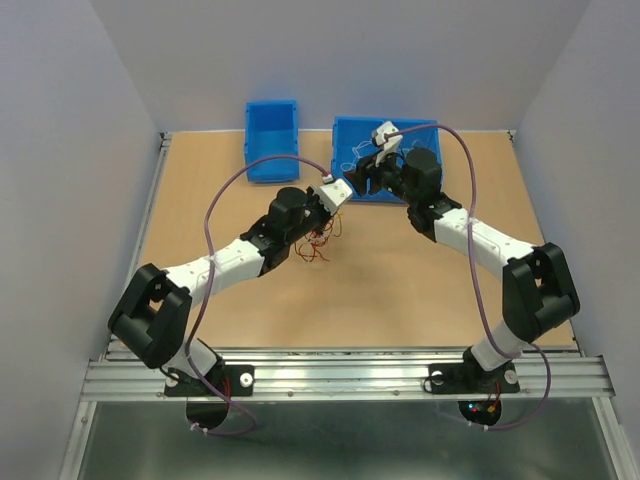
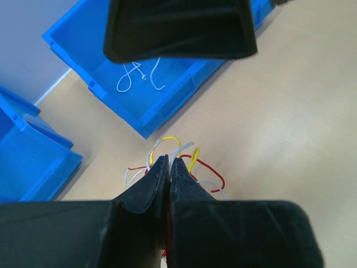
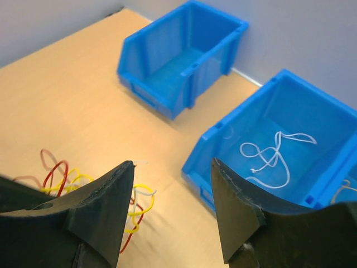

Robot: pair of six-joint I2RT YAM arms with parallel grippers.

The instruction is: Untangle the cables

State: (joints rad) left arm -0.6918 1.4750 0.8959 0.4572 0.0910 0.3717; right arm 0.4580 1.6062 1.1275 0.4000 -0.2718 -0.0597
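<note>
Light wooden table [image 1: 420, 290]: at its far edge, left of centre, a small blue plastic bin [image 1: 271, 170]; just to its right, a larger blue plastic bin [image 1: 350, 140] with a loose white wire [image 3: 273, 159] lying in it. Before the two bins, near mid-table, a clump of red, yellow and white curly wire cables [image 1: 318, 243], at the tips of the left gripper [image 2: 169, 162]. The right gripper [image 3: 173, 164] hangs over the near left part of the larger bin, behind and right of the clump.
</note>
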